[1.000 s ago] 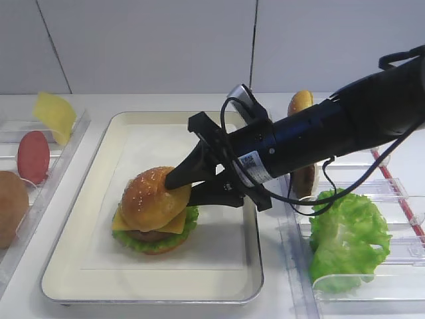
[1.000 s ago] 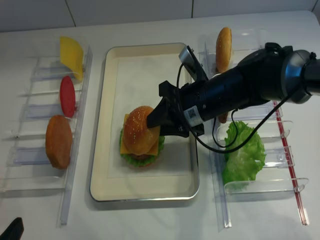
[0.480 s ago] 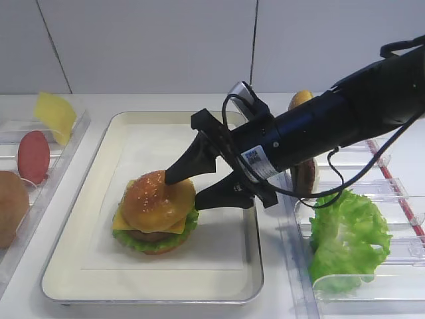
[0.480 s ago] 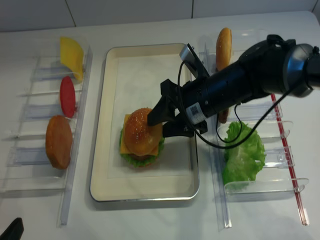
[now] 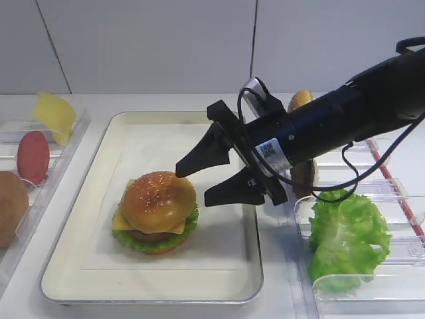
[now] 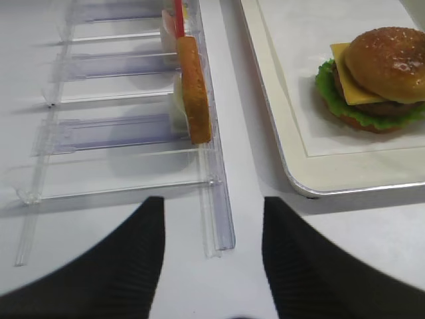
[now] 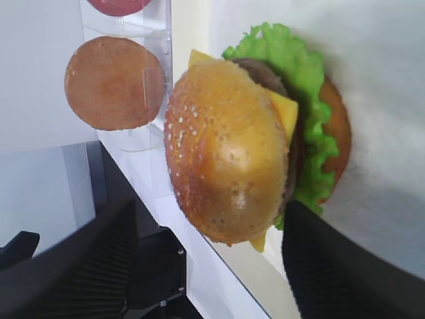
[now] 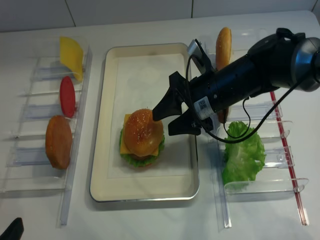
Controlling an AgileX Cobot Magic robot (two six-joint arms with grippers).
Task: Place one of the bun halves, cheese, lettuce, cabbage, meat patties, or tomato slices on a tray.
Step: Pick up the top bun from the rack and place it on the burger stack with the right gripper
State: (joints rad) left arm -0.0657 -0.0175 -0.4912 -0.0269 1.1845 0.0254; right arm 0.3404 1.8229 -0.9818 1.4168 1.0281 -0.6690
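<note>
A stacked burger sits on the paper-lined silver tray (image 5: 153, 296) (image 8: 145, 65). Its sesame top bun half (image 5: 158, 201) (image 8: 142, 132) (image 7: 229, 149) lies over cheese (image 7: 285, 113), a patty, lettuce (image 7: 299, 86) and a bottom bun. My right gripper (image 5: 194, 186) (image 8: 163, 125) (image 7: 206, 266) hovers just right of the bun, open, touching nothing. My left gripper (image 6: 211, 203) is open over the table at the near end of the left rack, holding nothing. The burger (image 6: 375, 76) lies off to its right.
The left clear rack (image 8: 75, 150) holds a cheese slice (image 8: 71, 55), a tomato slice (image 8: 67, 96) and a bun half (image 8: 58, 141) (image 6: 194, 90). The right rack holds a bun half (image 8: 223, 47), a patty (image 5: 304, 176) partly behind my arm, and a lettuce bunch (image 8: 243, 152).
My right gripper has opened, let go of the sesame bun half and drawn back slightly to the right. The bun now rests on the stack.
</note>
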